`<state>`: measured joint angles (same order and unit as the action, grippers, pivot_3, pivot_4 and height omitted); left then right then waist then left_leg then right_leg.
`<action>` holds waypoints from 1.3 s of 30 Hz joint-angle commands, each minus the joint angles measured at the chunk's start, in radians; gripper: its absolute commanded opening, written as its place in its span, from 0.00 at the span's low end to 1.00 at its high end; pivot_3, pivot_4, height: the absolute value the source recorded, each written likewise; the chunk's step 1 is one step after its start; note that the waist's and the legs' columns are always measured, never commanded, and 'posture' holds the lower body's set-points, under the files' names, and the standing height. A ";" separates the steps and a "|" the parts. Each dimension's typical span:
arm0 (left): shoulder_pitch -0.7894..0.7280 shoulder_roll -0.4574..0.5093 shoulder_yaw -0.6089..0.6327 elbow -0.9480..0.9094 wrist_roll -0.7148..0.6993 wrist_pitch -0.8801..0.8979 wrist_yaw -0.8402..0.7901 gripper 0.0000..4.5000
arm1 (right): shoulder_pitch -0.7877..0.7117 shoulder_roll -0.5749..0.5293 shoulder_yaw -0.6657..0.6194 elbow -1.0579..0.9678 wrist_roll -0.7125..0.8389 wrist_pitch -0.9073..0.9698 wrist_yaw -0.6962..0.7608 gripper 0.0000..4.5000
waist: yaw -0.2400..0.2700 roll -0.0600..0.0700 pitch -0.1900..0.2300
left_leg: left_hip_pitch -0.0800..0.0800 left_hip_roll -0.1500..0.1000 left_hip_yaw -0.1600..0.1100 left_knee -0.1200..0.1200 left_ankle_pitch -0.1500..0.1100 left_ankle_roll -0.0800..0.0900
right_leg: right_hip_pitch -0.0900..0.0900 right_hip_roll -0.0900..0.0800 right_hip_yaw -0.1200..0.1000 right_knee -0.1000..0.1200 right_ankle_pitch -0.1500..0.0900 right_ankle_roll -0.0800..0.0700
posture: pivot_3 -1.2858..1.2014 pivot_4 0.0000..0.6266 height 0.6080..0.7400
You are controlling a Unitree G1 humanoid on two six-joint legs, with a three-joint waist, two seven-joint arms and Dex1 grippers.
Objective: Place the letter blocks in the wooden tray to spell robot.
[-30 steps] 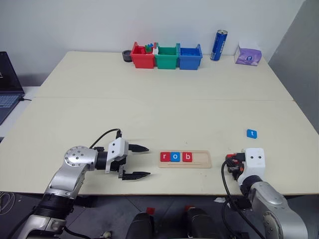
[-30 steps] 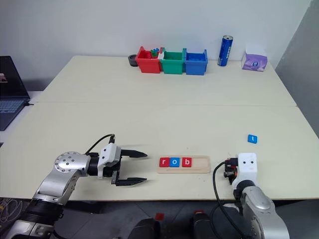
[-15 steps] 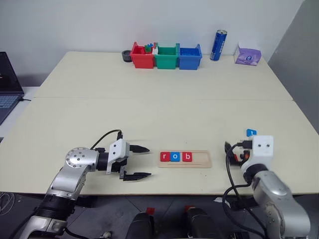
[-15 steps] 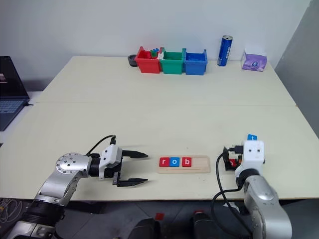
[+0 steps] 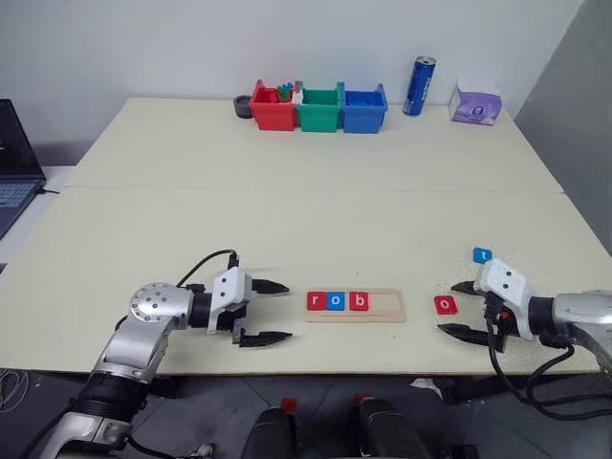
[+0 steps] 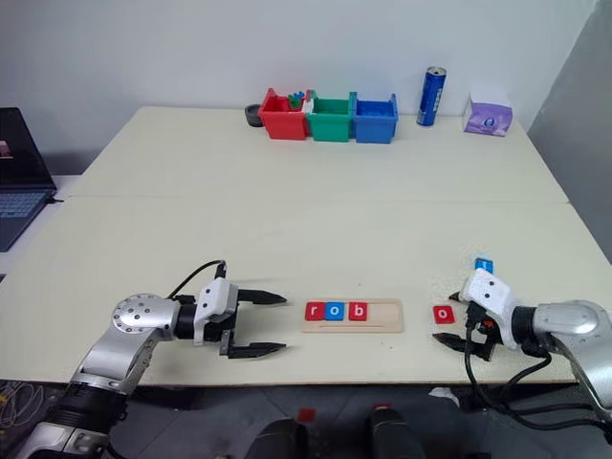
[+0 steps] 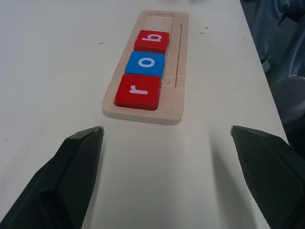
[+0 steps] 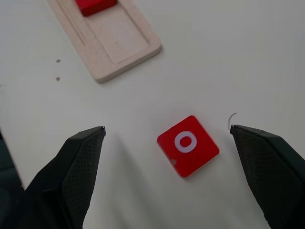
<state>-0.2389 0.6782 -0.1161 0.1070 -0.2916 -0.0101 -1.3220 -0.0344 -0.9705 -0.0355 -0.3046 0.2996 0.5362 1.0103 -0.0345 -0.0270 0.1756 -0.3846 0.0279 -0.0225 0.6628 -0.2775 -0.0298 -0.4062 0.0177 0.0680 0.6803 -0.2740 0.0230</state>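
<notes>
Wooden tray [image 7: 177, 102] lies on pale table [image 7: 57, 71] w/ 3 letter blocks in a row: red "r" [image 7: 138, 91] nearest, blue "o" [image 7: 145, 64], red "b" [image 7: 152, 41]; far end bare. Left gripper [image 7: 167, 138] hangs before tray, black fingers [image 7: 71, 176] spread wide.

tray tiles [image 7: 145, 65] read "r", "o", "b", loose red tile [image 8: 188, 145] "o", blue tile [image 5: 483, 255] "t"

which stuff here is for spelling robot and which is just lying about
For the job: wooden tray holding the r, o, b blocks; red o block; blue t block.

Lying about: red, green and blue bins; blue can; tissue pack; laptop.
</notes>
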 commanded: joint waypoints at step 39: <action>0.008 -0.001 0.011 -0.063 -0.007 0.010 0.030 1.00 | -0.394 0.128 0.365 -0.029 -0.123 0.130 0.074 0.32 | 0.004 0.000 0.000 | 0.000 0.000 -0.002 0.001 0.000 0.000 | 0.000 -0.001 -0.001 0.000 0.001 -0.001 | 0.52 0.24 1.00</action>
<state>-0.2281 0.6791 -0.1173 0.0537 -0.2923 0.0145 -1.2968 -0.4084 -0.8431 0.3254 -0.3240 0.1939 0.6659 1.0898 -0.0310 -0.0267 0.1759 -0.3851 0.0283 -0.0249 0.6633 -0.2775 -0.0299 -0.4063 0.0164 0.0669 0.6805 -0.2731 0.0216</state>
